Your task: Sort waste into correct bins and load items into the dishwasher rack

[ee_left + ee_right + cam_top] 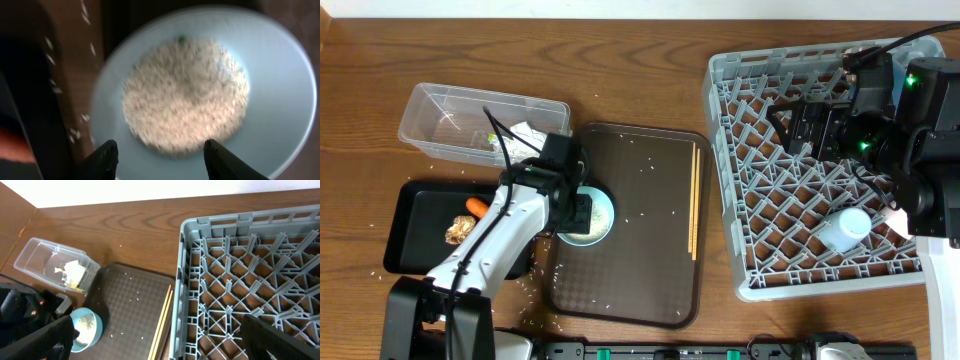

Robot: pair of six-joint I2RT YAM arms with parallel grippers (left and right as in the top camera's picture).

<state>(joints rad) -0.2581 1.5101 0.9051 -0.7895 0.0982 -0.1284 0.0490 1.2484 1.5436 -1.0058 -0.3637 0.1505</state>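
- Left gripper [162, 152] hangs with its two fingers parted, clasping nothing, directly over one light blue cup [282, 100] holding a heap of rice [185, 95].
- That cup stands on the brown serving tray [650, 270], near two chopsticks [695, 200].
- One carrot piece [477, 206] and one brown lump [457, 231] lie in the black tray [420, 215].
- Right gripper [160, 330], spread wide and empty, hovers over the dishwasher rack [740, 90], which holds one pale cup [847, 228].
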